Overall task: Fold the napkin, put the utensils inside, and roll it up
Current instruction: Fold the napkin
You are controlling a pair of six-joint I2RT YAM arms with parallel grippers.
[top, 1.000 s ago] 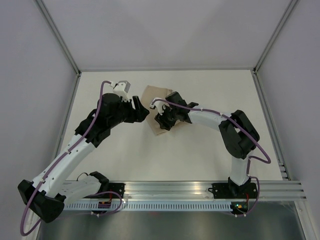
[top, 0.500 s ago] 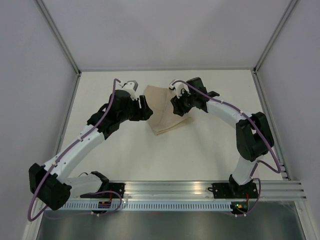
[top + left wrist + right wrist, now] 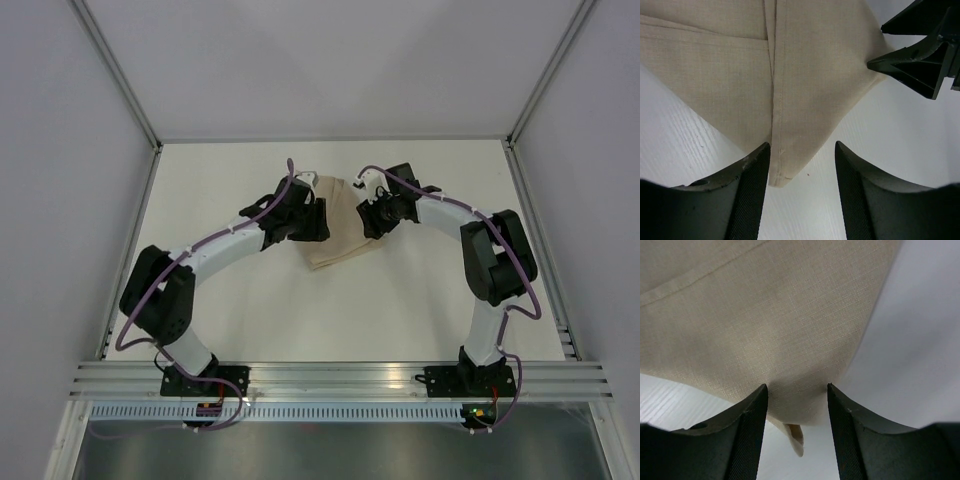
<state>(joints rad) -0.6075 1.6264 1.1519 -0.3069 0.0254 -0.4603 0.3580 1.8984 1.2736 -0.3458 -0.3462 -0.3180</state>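
Where the folded beige napkin (image 3: 338,228) lies on the white table (image 3: 420,300), midway across and toward the far side, the two arms bend in on it from either side. The left gripper (image 3: 801,146) is set low over it with fingers part open and holding nothing, a hemmed corner of the cloth lying flat between them. The right gripper (image 3: 796,386) sits at the opposite corner, fingers about as far apart, puckered cloth filling the gap; whether they pinch it cannot be told.
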